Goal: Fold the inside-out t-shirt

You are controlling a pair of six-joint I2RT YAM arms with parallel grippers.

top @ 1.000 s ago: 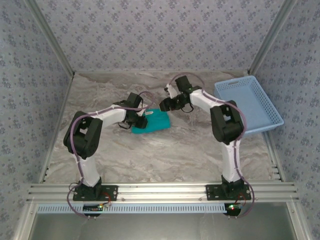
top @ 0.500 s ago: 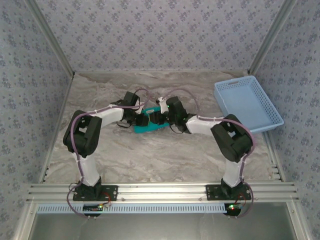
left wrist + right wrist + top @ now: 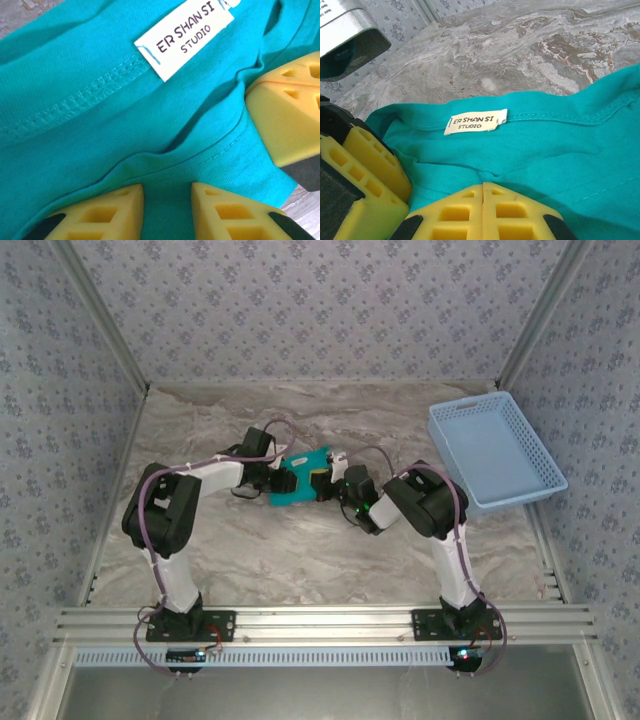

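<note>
Teal-green soft cloth t-shirt (image 3: pixel 300 488), bunched small w/ its white sewn tag (image 3: pixel 475 121) facing up, lies mid-way across the grey marbled surface (image 3: pixel 300 550), between the two arm tips. Left pincer (image 3: pixel 167 190) sits at its left end, fingers a bit apart w/ cloth under the gap. Right pincer (image 3: pixel 483 189) is at the right end, fingers pressed together; can't tell if cloth's nipped.

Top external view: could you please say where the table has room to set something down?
Free: the table strip between t-shirt and front rail, and the strip along the back wall. Crowded: mid-table, where left tool and right tool meet on the t-shirt.
</note>
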